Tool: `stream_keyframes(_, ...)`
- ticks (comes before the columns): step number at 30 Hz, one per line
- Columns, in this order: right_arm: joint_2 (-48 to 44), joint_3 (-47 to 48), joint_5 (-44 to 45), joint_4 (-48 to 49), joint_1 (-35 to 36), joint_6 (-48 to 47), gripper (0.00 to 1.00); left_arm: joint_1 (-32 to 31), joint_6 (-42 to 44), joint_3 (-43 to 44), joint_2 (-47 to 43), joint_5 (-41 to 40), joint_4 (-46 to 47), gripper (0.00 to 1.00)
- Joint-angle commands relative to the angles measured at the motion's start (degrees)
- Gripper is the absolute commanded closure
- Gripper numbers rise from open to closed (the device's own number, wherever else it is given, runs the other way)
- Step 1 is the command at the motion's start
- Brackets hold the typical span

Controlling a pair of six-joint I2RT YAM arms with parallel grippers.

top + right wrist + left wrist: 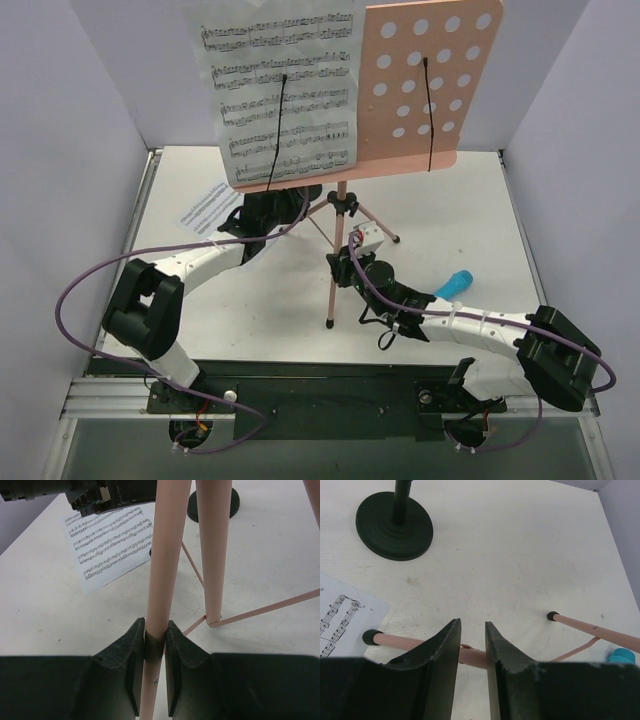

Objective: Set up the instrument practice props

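Pink music stand (418,85) upright mid-desk, one leg pinched in the right fingers (131,645).

The right fingers are closed tight on a slanting tripod leg (162,555), about halfway up and just beside the foot of the centre post (214,555), where the thin braces meet. The left fingers (445,650) stand a narrow gap apart with nothing between them. Another capped leg (400,641) runs crosswise just beyond their tips; whether they touch it is unclear. One sheet of music (285,95) sits at the stand's left under a black wire holder (277,130), and the second wire (428,115) lies over the punched pink panel. The other sheet (208,215) lies flat on the white desk (470,200) by the left arm. A dark round base (395,527) with a post stands beyond the left fingers. A blue cylinder (455,285) lies beside the right arm.
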Motion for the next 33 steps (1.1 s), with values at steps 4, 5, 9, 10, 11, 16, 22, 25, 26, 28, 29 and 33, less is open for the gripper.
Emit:
stream_keyframes(4, -6.82, -2.98, 7.20, -1.73, 0.65, -3.61, 0.94, -3.02, -0.02, 2.05, 1.80, 3.18, -1.34, 0.64)
stream_keyframes(5, -7.17, -3.07, 7.20, -2.17, 0.65, -3.70, 0.94, -2.68, -0.02, 1.96, 1.72, 1.70, -2.13, 0.64)
stream_keyframes(9, -9.46, -3.95, 6.76, -3.23, 0.65, -3.78, 0.94, 0.39, -1.25, 1.43, 3.38, 1.07, -5.03, 0.64)
stream_keyframes(10, -9.72, -4.21, 6.76, -3.49, 0.65, -3.78, 0.94, 1.97, -2.12, 1.17, 3.99, 1.68, -5.47, 0.64)
stream_keyframes(11, -10.25, -4.22, 6.76, -3.66, 0.65, -3.78, 0.94, 2.60, -2.65, 0.21, 4.17, 1.95, -5.48, 0.64)
stream_keyframes(16, -12.71, -5.79, 7.38, -5.24, 0.65, -3.26, 0.85, 5.50, -3.80, -3.22, 2.86, 1.87, -5.21, 0.64)
stream_keyframes(22, -18.15, -5.36, 7.55, -11.12, 2.49, -3.96, 0.46, 7.51, -3.36, -7.27, -3.03, -1.03, -6.70, 0.64)
stream_keyframes(25, -23.24, -4.92, 7.81, -14.90, 4.77, -5.10, 0.39, 11.03, -4.15, -7.80, -3.47, 0.36, -7.85, 0.64)
stream_keyframes(26, -24.39, -4.75, 8.08, -17.18, 6.00, -5.19, 0.38, 12.78, -4.24, -7.88, -3.30, 0.98, -8.03, 0.64)
stream_keyframes(28, -27.21, -4.39, 8.95, -20.08, 7.84, -5.37, 0.36, 14.98, -4.42, -7.45, -2.51, 1.43, -7.77, 0.64)
stream_keyframes(29, -28.96, -4.39, 9.13, -20.80, 8.47, -5.11, 0.36, 15.25, -4.42, -7.01, -1.55, 1.25, -7.50, 0.64)
stream_keyframes(33, -31.69, -5.09, 10.01, -23.61, 10.58, -3.00, 0.35, 16.31, -4.68, -3.41, 2.93, -0.15, -6.97, 0.65)
